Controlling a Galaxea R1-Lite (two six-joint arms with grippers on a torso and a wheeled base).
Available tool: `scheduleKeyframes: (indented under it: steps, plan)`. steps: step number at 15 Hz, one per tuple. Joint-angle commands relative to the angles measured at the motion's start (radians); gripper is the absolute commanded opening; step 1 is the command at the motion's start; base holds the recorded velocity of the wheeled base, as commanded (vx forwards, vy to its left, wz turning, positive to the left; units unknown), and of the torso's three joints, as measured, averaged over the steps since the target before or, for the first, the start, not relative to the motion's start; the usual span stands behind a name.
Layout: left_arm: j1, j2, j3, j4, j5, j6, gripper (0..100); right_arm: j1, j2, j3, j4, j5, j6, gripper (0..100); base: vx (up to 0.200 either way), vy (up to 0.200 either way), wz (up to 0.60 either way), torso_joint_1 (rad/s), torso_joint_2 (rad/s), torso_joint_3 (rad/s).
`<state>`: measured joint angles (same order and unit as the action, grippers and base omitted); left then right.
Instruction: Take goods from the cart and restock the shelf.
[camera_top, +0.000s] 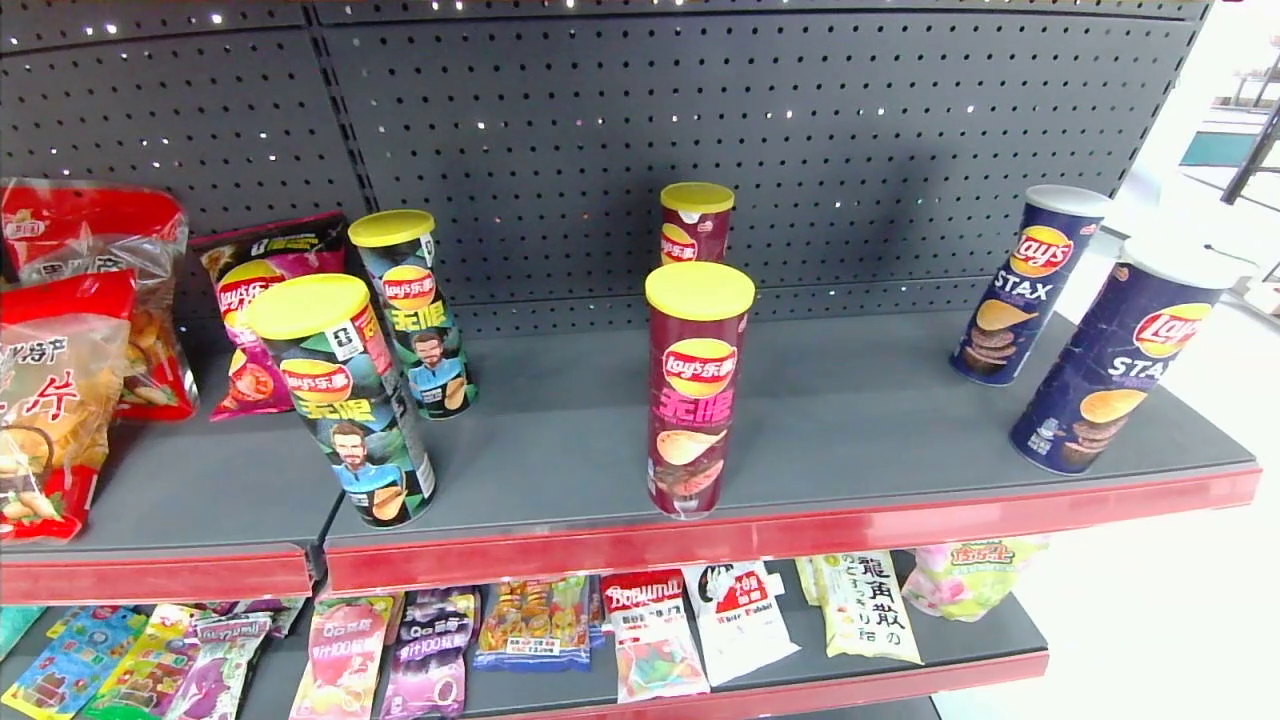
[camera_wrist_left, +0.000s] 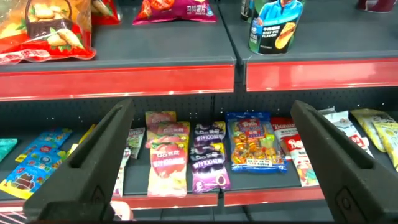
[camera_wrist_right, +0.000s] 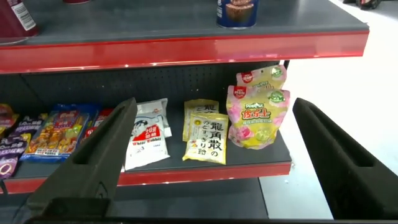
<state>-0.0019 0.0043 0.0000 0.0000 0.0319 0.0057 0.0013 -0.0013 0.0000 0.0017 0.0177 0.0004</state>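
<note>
On the grey upper shelf (camera_top: 850, 420) stand several chip cans: two teal ones with yellow lids (camera_top: 345, 400), two maroon ones (camera_top: 697, 385) in the middle, one behind the other, and two navy ones (camera_top: 1125, 355) at the right. My left gripper (camera_wrist_left: 212, 109) is open and holds nothing. It faces the lower shelf below the front teal can (camera_wrist_left: 273, 28). My right gripper (camera_wrist_right: 216, 104) is also open with nothing in it, in front of the lower shelf, below a navy can (camera_wrist_right: 236, 12).
Snack bags (camera_top: 60, 400) fill the upper shelf's left end. The lower shelf (camera_wrist_right: 186, 174) holds rows of candy and snack packets (camera_wrist_left: 208, 165), a yellow bag (camera_wrist_right: 208, 140) and pink-green bags (camera_wrist_right: 258, 118). Bare shelf lies between the maroon and navy cans. Open floor is at the right.
</note>
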Motion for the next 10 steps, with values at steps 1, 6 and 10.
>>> scheduleKeyframes:
  steps: [1,6,10]
  plan:
    - [0.0,0.0,0.0,0.0,0.0,0.0,100,0.0,0.001,0.0,0.0,-0.001,0.001,100,0.0,0.0,0.0,0.0,0.0,0.0]
    - [0.0,0.0,0.0,0.0,0.0,-0.001,100,0.0,0.001,0.0,0.0,-0.002,0.001,100,0.0,0.0,0.0,0.0,0.0,0.0]
    - [0.0,0.0,0.0,0.0,0.0,-0.001,100,0.0,0.001,-0.002,0.0,-0.012,0.0,100,0.0,0.0,0.0,0.0,0.0,0.0]
